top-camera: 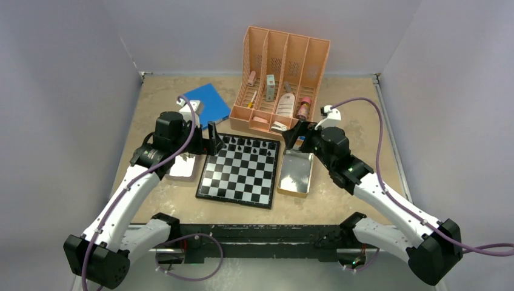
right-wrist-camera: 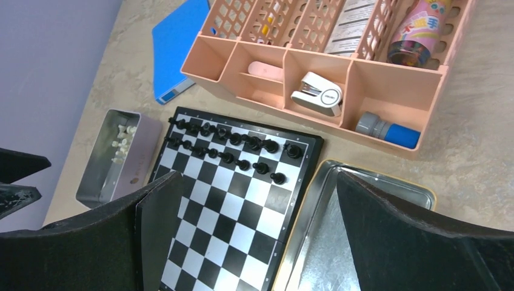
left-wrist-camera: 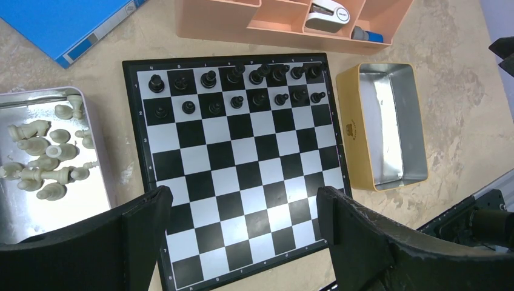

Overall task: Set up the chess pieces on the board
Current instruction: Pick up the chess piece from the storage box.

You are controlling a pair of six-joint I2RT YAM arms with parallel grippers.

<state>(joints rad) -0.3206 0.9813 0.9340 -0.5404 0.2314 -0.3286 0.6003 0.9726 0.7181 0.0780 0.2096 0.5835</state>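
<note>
The board [top-camera: 239,176] lies in the middle of the table. Black chess pieces [left-wrist-camera: 236,88] fill its two far rows; the other squares are bare. The pale chess pieces [left-wrist-camera: 42,157] lie in a heap in a silver tin [left-wrist-camera: 100,163] left of the board. My left gripper [left-wrist-camera: 242,200] hovers open above the board's left far corner [top-camera: 213,140], nothing between its fingers. My right gripper [right-wrist-camera: 260,182] is open too, above the far end of a bare yellow-walled tin [top-camera: 296,176] right of the board.
A peach organizer [top-camera: 282,79] with bottles, a stapler [right-wrist-camera: 316,94] and small items stands just behind the board. A flat blue book [top-camera: 206,103] lies at the back left. Grey walls close in the table on three sides.
</note>
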